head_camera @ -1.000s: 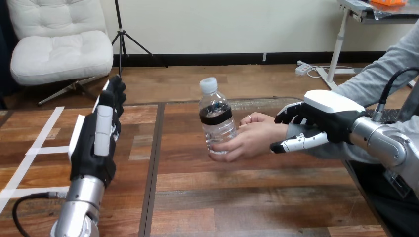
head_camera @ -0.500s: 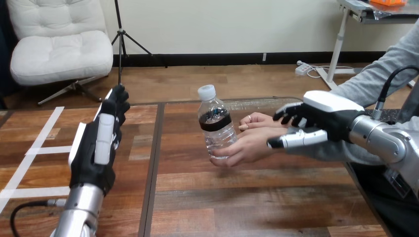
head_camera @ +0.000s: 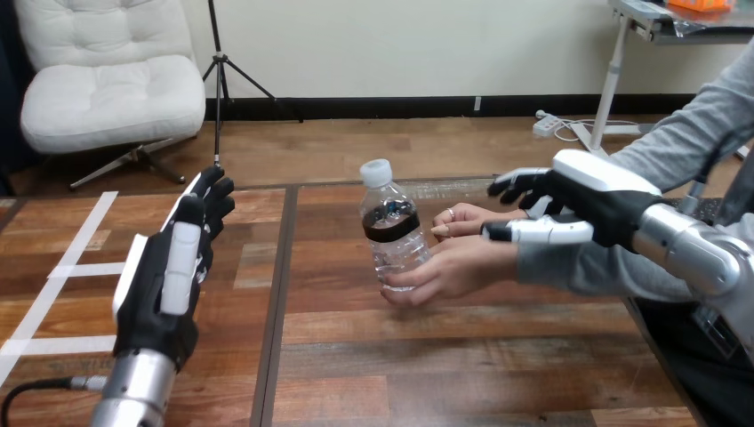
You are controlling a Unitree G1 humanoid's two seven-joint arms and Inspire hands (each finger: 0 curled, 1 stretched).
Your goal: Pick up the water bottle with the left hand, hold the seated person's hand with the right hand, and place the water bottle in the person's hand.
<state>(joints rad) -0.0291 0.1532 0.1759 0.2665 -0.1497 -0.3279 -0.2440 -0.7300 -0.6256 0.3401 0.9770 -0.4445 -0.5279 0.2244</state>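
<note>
The person's hand (head_camera: 453, 267) grips the water bottle (head_camera: 391, 236). The left hand (head_camera: 169, 276) is open, well apart. The right hand (head_camera: 594, 200) is open over the person's wrist (head_camera: 532, 261).

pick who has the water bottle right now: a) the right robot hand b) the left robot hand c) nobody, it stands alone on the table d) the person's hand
d: the person's hand is curled round the water bottle, while the left robot hand is well apart from it at the view's left with straight fingers, and the right robot hand is over the person's wrist, off the bottle.
</note>
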